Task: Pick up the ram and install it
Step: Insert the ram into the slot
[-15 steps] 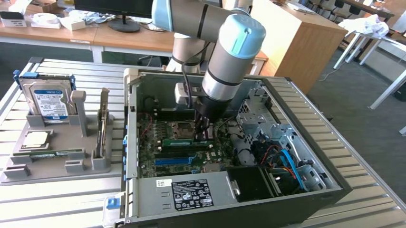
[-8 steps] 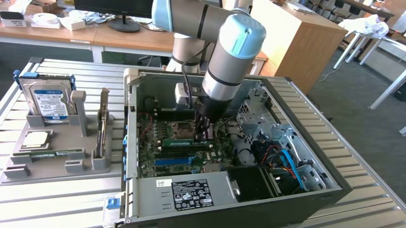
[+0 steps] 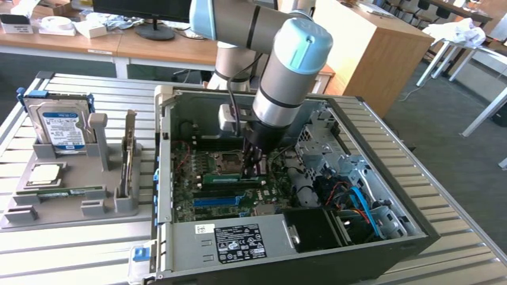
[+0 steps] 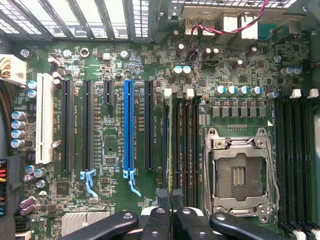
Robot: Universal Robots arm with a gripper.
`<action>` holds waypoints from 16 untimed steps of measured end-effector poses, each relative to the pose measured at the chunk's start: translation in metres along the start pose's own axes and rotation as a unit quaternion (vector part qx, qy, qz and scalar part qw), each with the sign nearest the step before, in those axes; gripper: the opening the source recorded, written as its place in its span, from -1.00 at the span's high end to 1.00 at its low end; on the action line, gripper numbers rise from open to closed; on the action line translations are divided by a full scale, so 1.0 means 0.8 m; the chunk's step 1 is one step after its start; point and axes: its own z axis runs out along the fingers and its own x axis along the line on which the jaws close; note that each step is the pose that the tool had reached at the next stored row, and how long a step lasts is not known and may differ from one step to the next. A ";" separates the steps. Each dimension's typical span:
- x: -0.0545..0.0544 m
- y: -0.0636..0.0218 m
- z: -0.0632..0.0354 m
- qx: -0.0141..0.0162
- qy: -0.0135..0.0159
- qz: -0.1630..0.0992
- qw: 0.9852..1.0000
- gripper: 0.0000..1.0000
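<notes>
The ram is a narrow green stick standing on edge in a memory slot of the motherboard, inside the open computer case. In the wrist view the ram shows edge-on, running along the slot beside the empty processor socket. My gripper reaches down into the case at one end of the stick. Its black fingertips are closed on the ram at that end, one on each side of the thin stick.
Blue and black expansion slots lie beside the memory slots, with more memory slots past the socket. Cables and the power supply crowd the case. A grey holder at the exterior view's left carries a hard drive and a silver chip.
</notes>
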 end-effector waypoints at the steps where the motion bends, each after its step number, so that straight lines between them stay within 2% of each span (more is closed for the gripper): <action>1: 0.000 0.000 0.000 0.000 0.000 0.000 1.000 0.77; 16: -0.001 0.000 0.001 -0.001 0.000 0.000 1.000 0.77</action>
